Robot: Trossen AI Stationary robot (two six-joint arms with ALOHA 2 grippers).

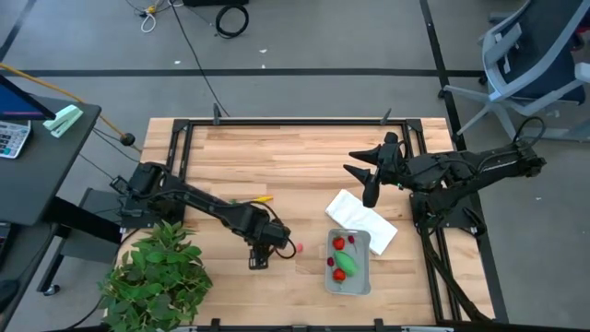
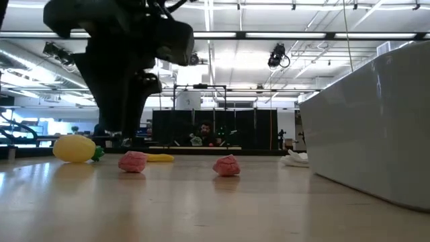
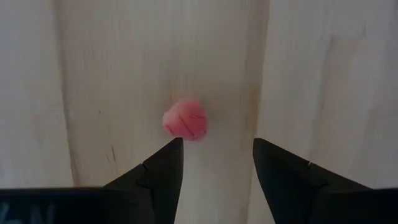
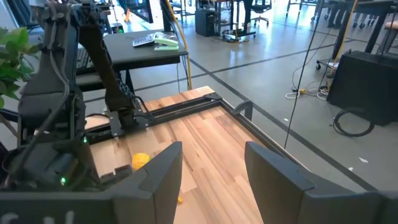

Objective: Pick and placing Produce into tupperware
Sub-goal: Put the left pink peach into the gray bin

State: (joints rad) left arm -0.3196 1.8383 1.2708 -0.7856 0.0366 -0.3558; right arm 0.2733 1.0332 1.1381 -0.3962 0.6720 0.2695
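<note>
A small pink-red piece of produce point(image 3: 185, 119) lies on the wooden table just ahead of my left gripper point(image 3: 217, 149), which points down at it, open, with nothing between its fingers. The gripper point(image 1: 258, 261) hovers near the table's front. Another red piece point(image 1: 298, 247) lies to its right. The low view shows both pieces point(image 2: 132, 161) point(image 2: 227, 165), a yellow lemon point(image 2: 74, 148) and a thin yellow piece point(image 2: 160, 158). The grey tupperware point(image 1: 362, 274) holds red pieces and a green oval point(image 1: 346, 263). My right gripper point(image 1: 369, 171) waits raised and open point(image 4: 211, 162) over the table's far right.
A white cloth point(image 1: 361, 219) lies just behind the tupperware. A leafy green plant point(image 1: 157, 277) stands at the front left corner, close to my left arm. A black frame point(image 1: 295, 122) runs along the table's edges. Bare wood lies in the middle of the table.
</note>
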